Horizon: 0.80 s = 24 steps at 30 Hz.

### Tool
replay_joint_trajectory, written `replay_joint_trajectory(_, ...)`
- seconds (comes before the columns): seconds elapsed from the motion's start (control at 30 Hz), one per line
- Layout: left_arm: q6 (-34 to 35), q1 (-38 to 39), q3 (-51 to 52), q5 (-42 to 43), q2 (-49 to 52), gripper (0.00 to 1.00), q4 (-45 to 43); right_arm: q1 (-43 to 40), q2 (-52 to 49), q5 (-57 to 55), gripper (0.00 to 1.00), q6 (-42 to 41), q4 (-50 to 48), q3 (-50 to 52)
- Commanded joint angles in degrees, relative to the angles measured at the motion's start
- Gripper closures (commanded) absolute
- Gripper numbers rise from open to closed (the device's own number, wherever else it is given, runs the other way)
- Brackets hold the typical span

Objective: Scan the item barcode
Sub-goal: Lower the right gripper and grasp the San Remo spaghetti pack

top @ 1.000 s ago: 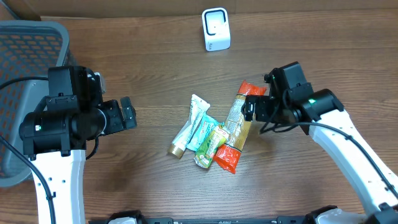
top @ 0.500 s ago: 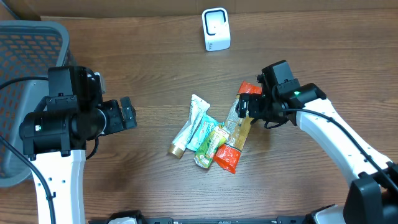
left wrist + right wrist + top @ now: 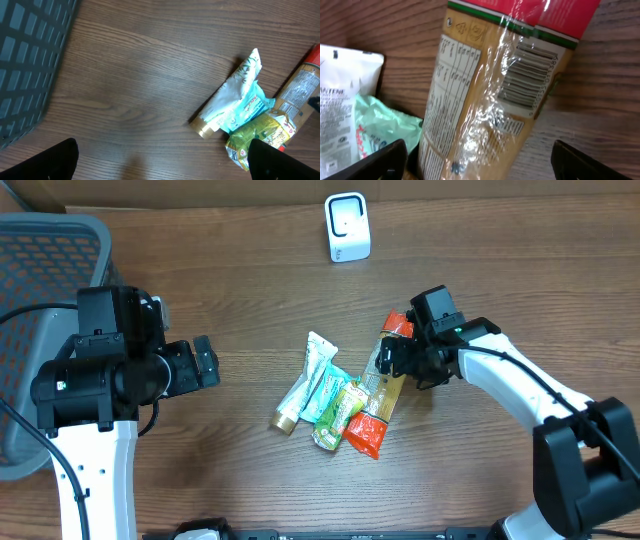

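As its jaws flank the packet (image 3: 485,100), the right arm (image 3: 510,375) stretches inward.

R wrist cam: tan snack packet (image 3: 485,100) runs off top & bottom edges, and I see only my fingertips (image 3: 380,160) in the btm corners; pkt's small print too fine to read. Overhead: right gripper (image 3: 392,358) covers part of the pkt, basket (image 3: 40,240) cut off at left edge
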<state>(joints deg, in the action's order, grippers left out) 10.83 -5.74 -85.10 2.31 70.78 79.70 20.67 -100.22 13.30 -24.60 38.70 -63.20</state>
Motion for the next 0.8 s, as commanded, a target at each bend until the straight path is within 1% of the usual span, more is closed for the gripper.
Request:
replay_joint_trajectory(0.0,1.0,-0.2,-0.5,0.2,0.0,0.00,-0.2,0.0,-2.2,0.1,0.08,-5.2,-1.0,0.2)
replay_joint_trajectory(0.23,1.0,-0.2,-0.5,0.2,0.0,0.01,-0.2,0.8,-4.8,-0.6,0.10,-8.9,-1.5,0.2)
replay_joint_trajectory(0.3,1.0,-0.2,-0.5,0.2,0.0,0.00,-0.2,1.1,-5.2,-0.6,0.13,-10.1,-1.7,0.2)
replay_joint_trajectory(0.5,1.0,-0.2,-0.5,0.2,0.0,0.00,-0.2,2.6,-6.9,-0.8,0.29,-11.5,-3.4,0.3)
replay_joint_trajectory(0.57,1.0,-0.2,-0.5,0.2,0.0,0.00,-0.2,3.0,-7.3,-0.8,0.38,-11.9,-3.8,0.3)
replay_joint_trajectory(0.67,1.0,-0.2,-0.5,0.2,0.0,0.00,-0.2,3.4,-7.4,-0.8,0.54,-12.1,-3.9,0.3)
replay_joint_trajectory(0.77,1.0,-0.2,-0.5,0.2,0.0,0.00,-0.2,3.4,-7.4,-0.8,0.80,-12.1,-3.5,0.3)
